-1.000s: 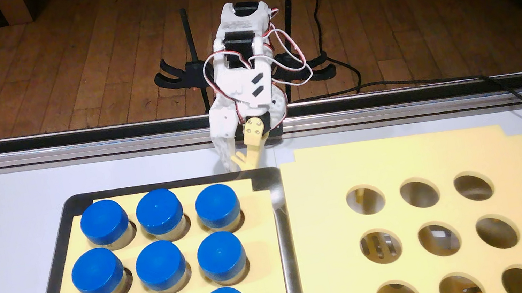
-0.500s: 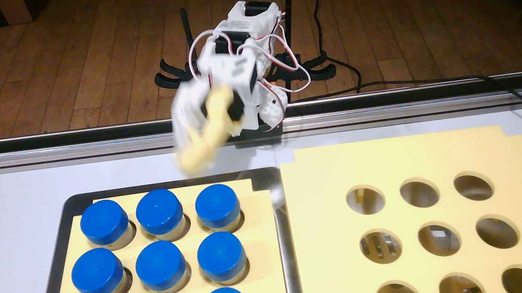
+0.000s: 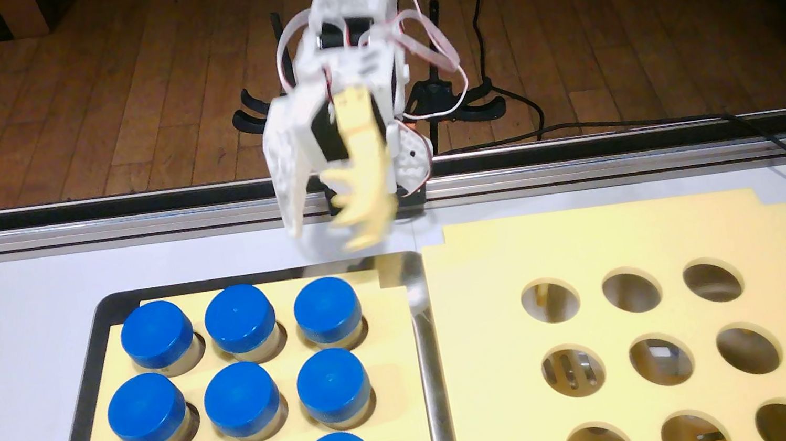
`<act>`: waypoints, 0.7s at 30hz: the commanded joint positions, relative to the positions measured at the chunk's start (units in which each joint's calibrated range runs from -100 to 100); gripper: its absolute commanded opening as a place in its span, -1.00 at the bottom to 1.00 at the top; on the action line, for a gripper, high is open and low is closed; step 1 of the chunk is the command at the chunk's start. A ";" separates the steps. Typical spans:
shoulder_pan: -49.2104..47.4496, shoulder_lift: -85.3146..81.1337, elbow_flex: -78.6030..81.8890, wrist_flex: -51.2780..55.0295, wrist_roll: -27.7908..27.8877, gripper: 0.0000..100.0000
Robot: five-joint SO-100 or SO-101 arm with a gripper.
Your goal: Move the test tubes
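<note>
Test tubes (image 3: 241, 399) untouched; end effector (image 3: 327, 237) raised, spread, pointing down.

Tubes (image 3: 240, 399) tight-packed 3x3, narrow gaps betw caps, open above.

Shiny metal tray (image 3: 429, 369), matt yellow foam (image 3: 606, 251) – glossy blue caps (image 3: 241, 398)

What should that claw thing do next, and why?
Probably lower toward the nearest tube in the back row. The gripper hangs open and empty above the tray's far rim, all nine blue-capped tubes sit in their foam, and the right foam's holes look empty.
</note>
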 commanded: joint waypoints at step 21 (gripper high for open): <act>1.92 27.59 -21.42 3.64 1.66 -0.52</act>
